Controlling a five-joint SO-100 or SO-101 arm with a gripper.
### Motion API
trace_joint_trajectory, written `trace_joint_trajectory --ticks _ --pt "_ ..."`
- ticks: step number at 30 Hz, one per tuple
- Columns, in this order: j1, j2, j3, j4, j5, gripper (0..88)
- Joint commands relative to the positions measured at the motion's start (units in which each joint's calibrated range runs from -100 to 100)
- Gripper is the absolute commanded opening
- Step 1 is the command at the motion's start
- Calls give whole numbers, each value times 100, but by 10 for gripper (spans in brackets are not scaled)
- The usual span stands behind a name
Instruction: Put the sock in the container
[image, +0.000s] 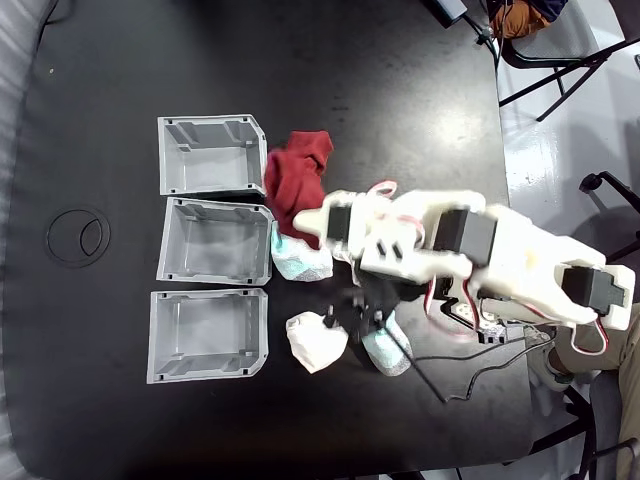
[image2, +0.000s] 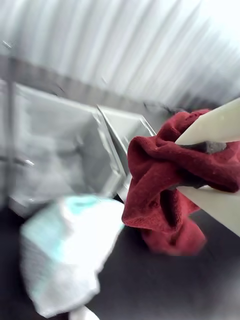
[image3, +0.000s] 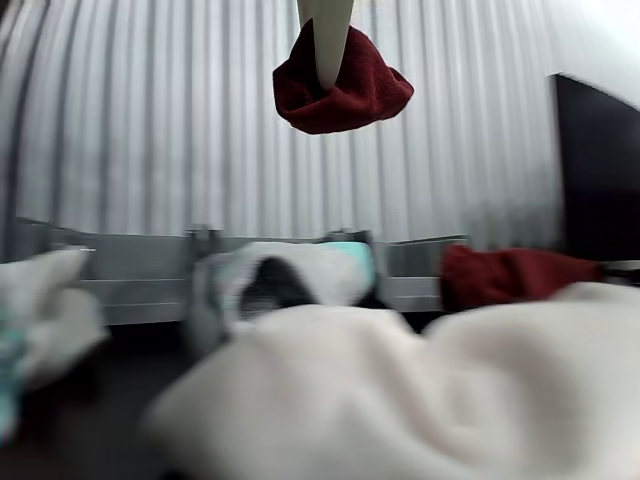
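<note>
My gripper (image2: 179, 165) is shut on the dark red sock (image2: 165, 170), both white fingers (image2: 210, 127) pinching its folds. In the other view the sock (image3: 345, 95) hangs high above the table from the gripper (image3: 325, 75). From above, the sock (image: 290, 195) sits at the gripper's tip (image: 303, 215), just right of the grey bins. The container (image: 166, 240), a light grey ribbed bin, is empty and lies just left of the sock. The bins are blurred in the wrist view.
A grey bin with a clipped corner (image: 165, 155) stands above the container, and another bin (image: 155, 335) below it. A second red bundle (image3: 510, 275) lies on the table. White and teal socks (image: 300, 258), (image: 315, 340), (image: 385, 350) lie under the arm. Cables trail at the right.
</note>
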Motion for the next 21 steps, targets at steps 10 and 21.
trace_joint_trajectory --ticks 10,21 --pt "-1743 -309 -117 -1752 -33 13" --pt "-1947 411 -99 -3212 -39 13"
